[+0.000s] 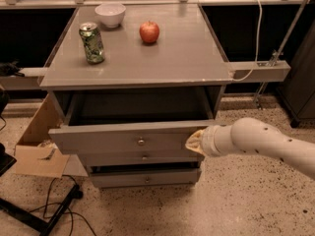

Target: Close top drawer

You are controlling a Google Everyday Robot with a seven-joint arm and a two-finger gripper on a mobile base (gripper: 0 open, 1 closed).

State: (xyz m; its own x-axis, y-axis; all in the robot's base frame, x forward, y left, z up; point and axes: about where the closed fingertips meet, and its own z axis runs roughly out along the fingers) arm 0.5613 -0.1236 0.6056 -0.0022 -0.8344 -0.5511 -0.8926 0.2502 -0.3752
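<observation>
The top drawer [113, 138] is a wide grey drawer with a small round metal knob [141, 142] at its centre. It stands partly pulled out from the grey cabinet, with a dark gap behind its front. My gripper [193, 142] is at the end of the white arm [261, 142] coming in from the right. It is pressed against the right end of the drawer front. Two lower grey drawers [143, 179] sit beneath.
On the cabinet top [162, 58] stand a green can [92, 43], a white bowl [110, 14] and a red apple [149, 32]. A cardboard box [37, 144] sits on the floor at left, with black cables [54, 208] and a stand leg nearby.
</observation>
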